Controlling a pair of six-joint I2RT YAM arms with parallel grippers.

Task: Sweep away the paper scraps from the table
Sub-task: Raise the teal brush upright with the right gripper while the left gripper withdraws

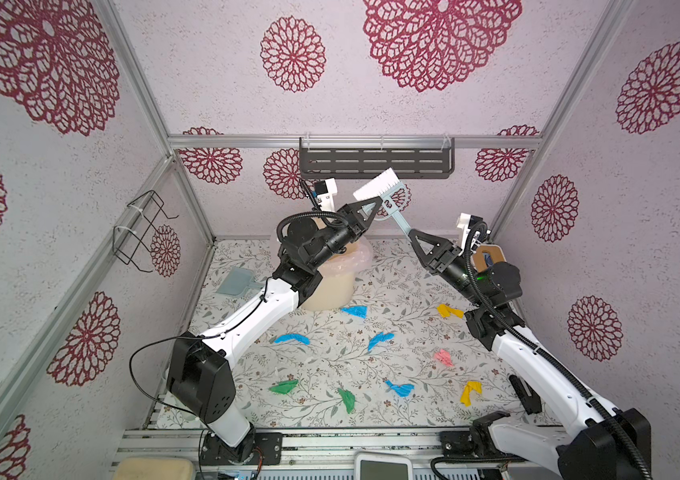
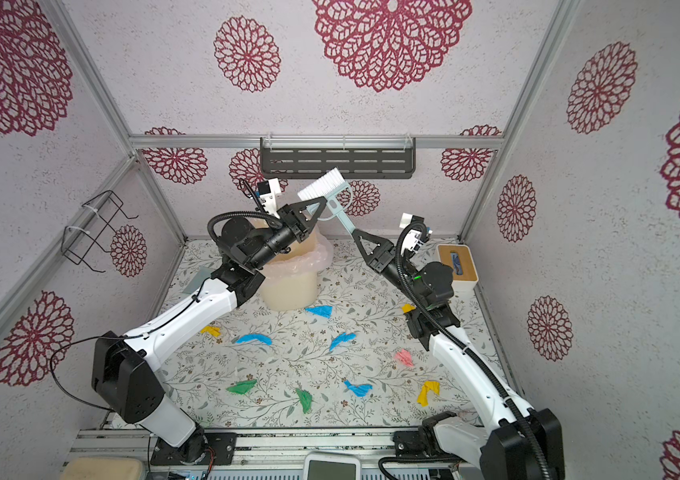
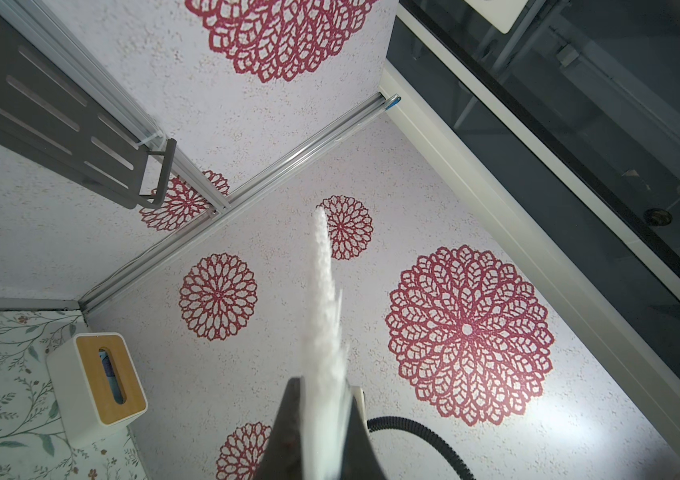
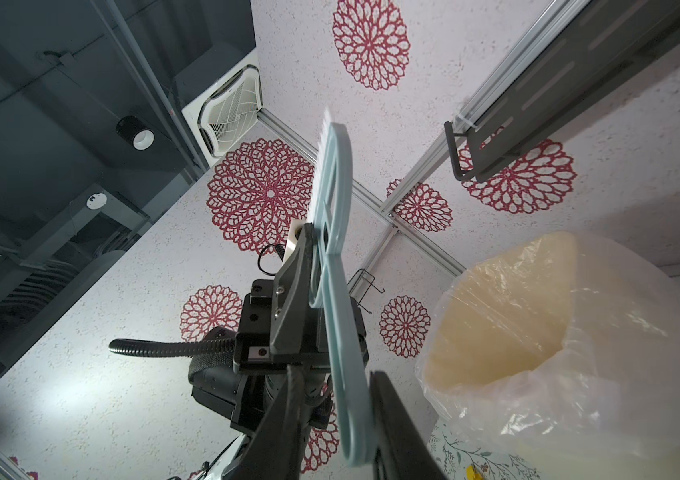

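Several paper scraps lie spread over the table (image 1: 330, 365): blue (image 1: 354, 311), yellow (image 1: 449, 311), pink (image 1: 444, 357) and green (image 1: 284, 387) bits. High above the far end, my left gripper (image 1: 365, 208) (image 3: 325, 384) is shut on a brush with white bristles (image 1: 377, 185) (image 2: 321, 185). The brush's pale blue handle (image 4: 340, 332) slants down to my right gripper (image 1: 413, 235) (image 4: 336, 372). There the handle's end sits between the jaws. It rests against one finger, and a gap shows on the other side.
A cream bin (image 1: 330, 291) with a plastic liner stands at the far end under the left arm. A pale blue dustpan (image 1: 236, 281) lies far left, and a tissue box (image 2: 454, 262) sits far right. A black shelf (image 1: 375, 160) hangs on the back wall and a wire rack (image 1: 138, 232) on the left wall.
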